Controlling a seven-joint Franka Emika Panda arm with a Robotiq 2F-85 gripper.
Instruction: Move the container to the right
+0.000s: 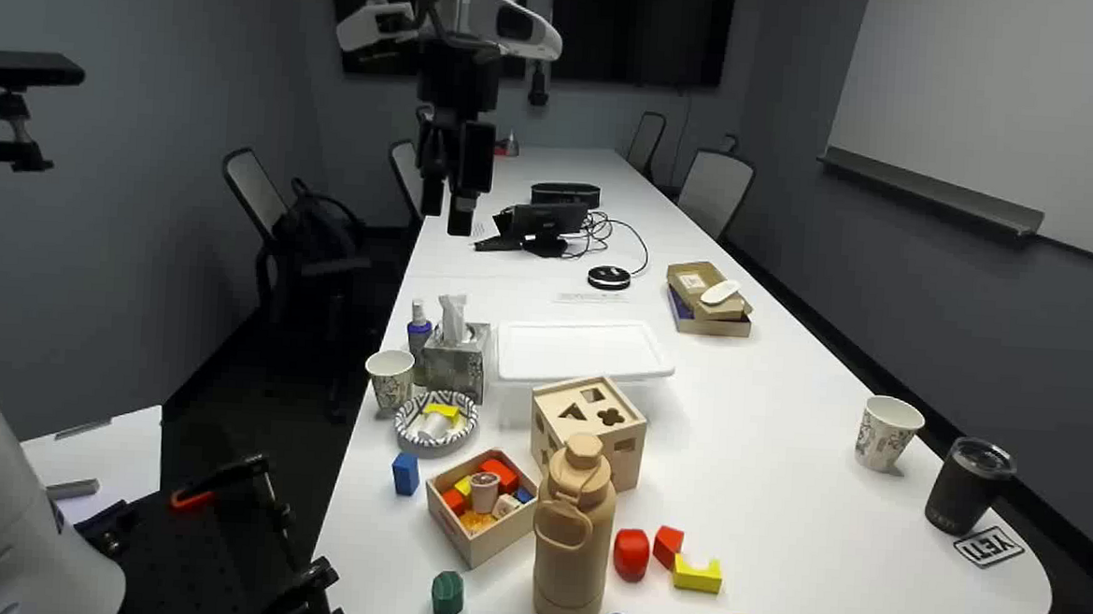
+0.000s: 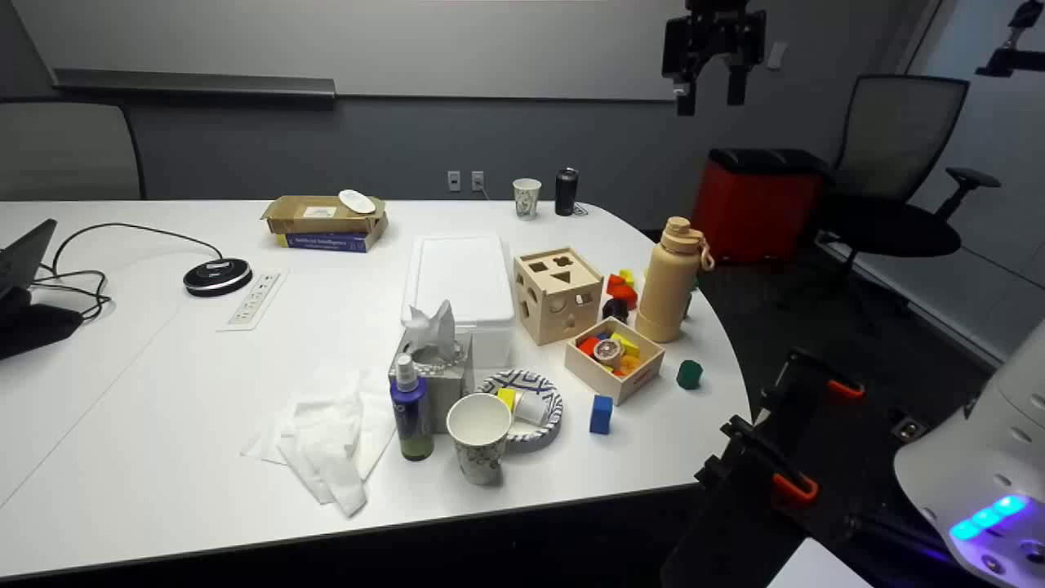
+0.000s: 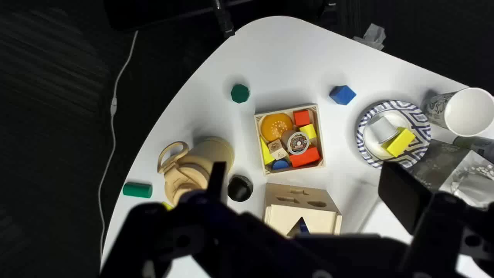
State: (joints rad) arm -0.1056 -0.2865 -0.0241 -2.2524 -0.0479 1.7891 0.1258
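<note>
The hand (image 2: 711, 96) hangs well above the counter (image 2: 163, 425), its two fingers (image 3: 400, 195) standing wide apart. The white lidded plastic container (image 2: 460, 273) sits on the counter just beside the wooden shape-sorter cube (image 2: 563, 302) and the tissue box (image 1: 454, 370) (whether it touches either, I cannot tell). Near the cube are a tan water bottle (image 2: 665, 290) and a shallow wooden box (image 2: 642, 378) filled with coloured blocks (image 3: 305, 156) and a coffee pod (image 3: 298, 143). A patterned paper plate (image 3: 421, 127) holds a yellow block (image 3: 399, 143) and a white pod (image 3: 383, 130); close to it are a spray bottle (image 2: 412, 412) and a paper cup (image 2: 480, 453). Well apart from these, a black lidded tumbler (image 1: 965, 488) stands near a second paper cup (image 1: 883, 442).
</note>
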